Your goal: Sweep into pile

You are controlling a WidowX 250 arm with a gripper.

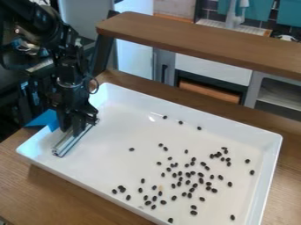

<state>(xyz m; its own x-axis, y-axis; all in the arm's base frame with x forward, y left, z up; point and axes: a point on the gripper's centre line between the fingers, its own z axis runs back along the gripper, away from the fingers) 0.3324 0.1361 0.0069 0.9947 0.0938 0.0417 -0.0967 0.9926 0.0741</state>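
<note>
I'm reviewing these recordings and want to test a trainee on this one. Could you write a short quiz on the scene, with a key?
1. True or false: the dark pieces lie scattered, not swept into one pile.
2. Near which end of the tray, as the camera sees it, is the hand?
a) right
b) left
3. Fill in: the long, shiny strip below the hand has a ______ colour.

Key: 1 true; 2 b; 3 silvery
</note>
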